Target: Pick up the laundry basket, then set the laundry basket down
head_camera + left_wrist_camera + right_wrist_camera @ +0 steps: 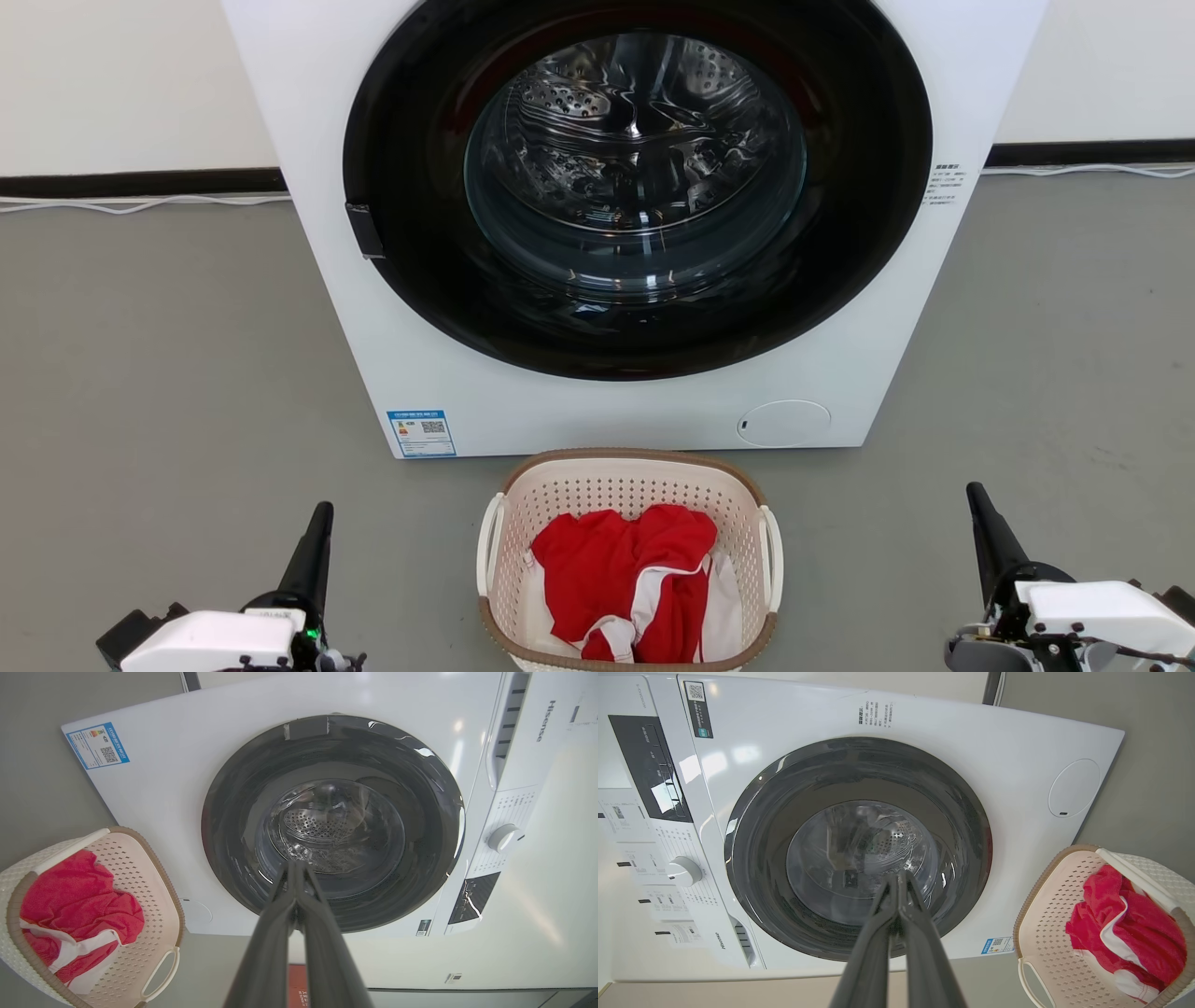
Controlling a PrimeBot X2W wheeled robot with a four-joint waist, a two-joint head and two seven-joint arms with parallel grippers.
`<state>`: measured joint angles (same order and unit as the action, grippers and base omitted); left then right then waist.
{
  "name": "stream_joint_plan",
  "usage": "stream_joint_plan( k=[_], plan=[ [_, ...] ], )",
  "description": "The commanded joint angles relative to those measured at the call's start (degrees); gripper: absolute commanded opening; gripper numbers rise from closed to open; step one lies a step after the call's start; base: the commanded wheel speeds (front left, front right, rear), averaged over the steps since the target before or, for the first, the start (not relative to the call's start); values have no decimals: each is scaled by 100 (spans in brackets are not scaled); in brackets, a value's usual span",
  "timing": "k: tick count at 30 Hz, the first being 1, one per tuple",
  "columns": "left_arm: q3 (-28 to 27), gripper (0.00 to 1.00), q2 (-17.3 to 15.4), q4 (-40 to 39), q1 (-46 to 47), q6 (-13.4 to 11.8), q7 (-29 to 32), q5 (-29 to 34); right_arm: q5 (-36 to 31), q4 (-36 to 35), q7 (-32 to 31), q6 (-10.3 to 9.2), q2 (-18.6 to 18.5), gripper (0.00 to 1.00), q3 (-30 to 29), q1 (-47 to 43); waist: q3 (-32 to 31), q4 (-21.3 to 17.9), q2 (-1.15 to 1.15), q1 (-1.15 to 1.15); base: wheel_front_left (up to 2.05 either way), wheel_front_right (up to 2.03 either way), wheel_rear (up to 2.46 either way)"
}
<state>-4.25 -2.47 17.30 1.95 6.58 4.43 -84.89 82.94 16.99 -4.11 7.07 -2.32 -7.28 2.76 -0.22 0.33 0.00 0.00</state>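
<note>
Laundry basket (616, 490) on grey floor (168, 373) before washing machine (597, 411), red garment (616, 569) inside. I see left gripper (321, 513) and right gripper (976, 493) flanking it, well apart, fingers pressed together, holding nothing.

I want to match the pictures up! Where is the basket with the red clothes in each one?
Head view: laundry basket at bottom middle.
Left wrist view: lower left corner.
Right wrist view: lower right corner.
Shared landmark: the washing machine's round dark door, behind the basket.
</note>
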Motion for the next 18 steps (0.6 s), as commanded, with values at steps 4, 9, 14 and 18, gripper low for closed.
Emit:
stream_joint_plan(
  k=[4, 9, 14, 18],
  plan=[
    [-199, 0, -50, -250, 389, 78, 111, -387, 497, -248, -143, 40, -54, 0, 88, 314, 19, -15, 0, 0, 0, 0, 0],
    [-226, 0, -42, -314, 420, 89, 195, -683, 868, -290, -226, 42, -55, 0, 76, 339, 37, -31, 0, 0, 0, 0, 0],
    [-229, 0, -41, -323, 424, 91, 207, -726, 921, -297, -238, 42, -55, 0, 74, 342, 40, -33, 0, 0, 0, 0, 0],
    [-229, 0, -41, -323, 424, 91, 207, -727, 921, -297, -238, 42, -55, 0, 75, 342, 40, -33, 0, 0, 0, 0, 0]
  ],
)
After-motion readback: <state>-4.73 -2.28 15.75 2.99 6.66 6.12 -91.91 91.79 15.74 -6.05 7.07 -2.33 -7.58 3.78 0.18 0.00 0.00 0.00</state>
